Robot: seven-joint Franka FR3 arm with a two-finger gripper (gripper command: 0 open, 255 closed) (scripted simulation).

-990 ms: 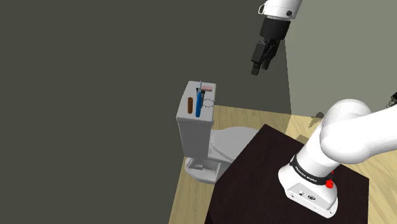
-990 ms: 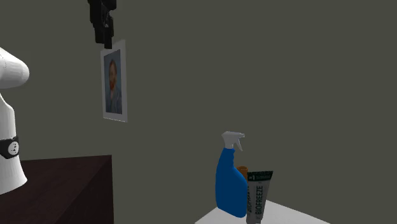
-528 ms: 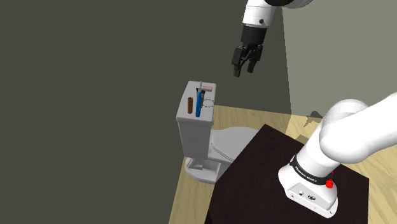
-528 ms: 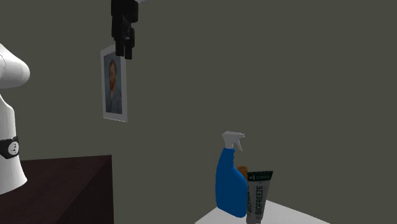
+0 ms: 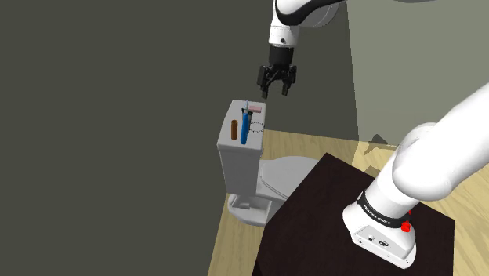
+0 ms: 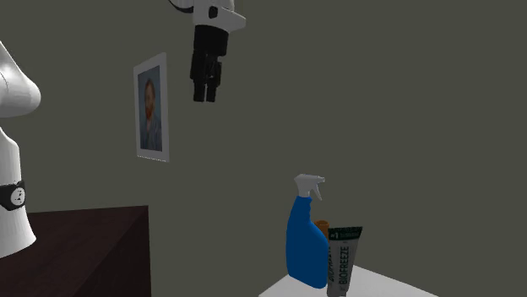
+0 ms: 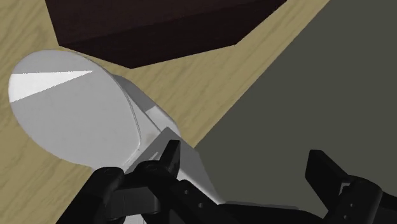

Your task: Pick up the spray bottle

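Note:
The spray bottle (image 5: 245, 125), blue with a white trigger head, stands on the grey toilet tank lid (image 5: 226, 139). In the second exterior view the spray bottle (image 6: 306, 240) is upright on a white surface (image 6: 376, 283), touching a green-labelled tube (image 6: 342, 260). My black gripper (image 5: 276, 92) hangs open in the air above the tank, slightly toward the shoulder view's right of the bottle, holding nothing. The second exterior view has the gripper (image 6: 205, 94) high up and to the left of the bottle. In the wrist view the gripper (image 7: 245, 154) has its fingers (image 7: 169, 156) wide apart over the tank's edge.
A brown item (image 5: 236, 129) and a pink-capped tube (image 5: 255, 108) share the tank lid. The closed toilet lid (image 7: 70, 108) lies between the tank and my dark stand (image 5: 321, 204). A framed portrait (image 6: 150, 105) hangs on the grey-green wall. The floor is light wood.
The gripper has moved down and toward the shoulder view's left, closer to the tank, and has turned so its open fingers face the camera. The bottle has not moved.

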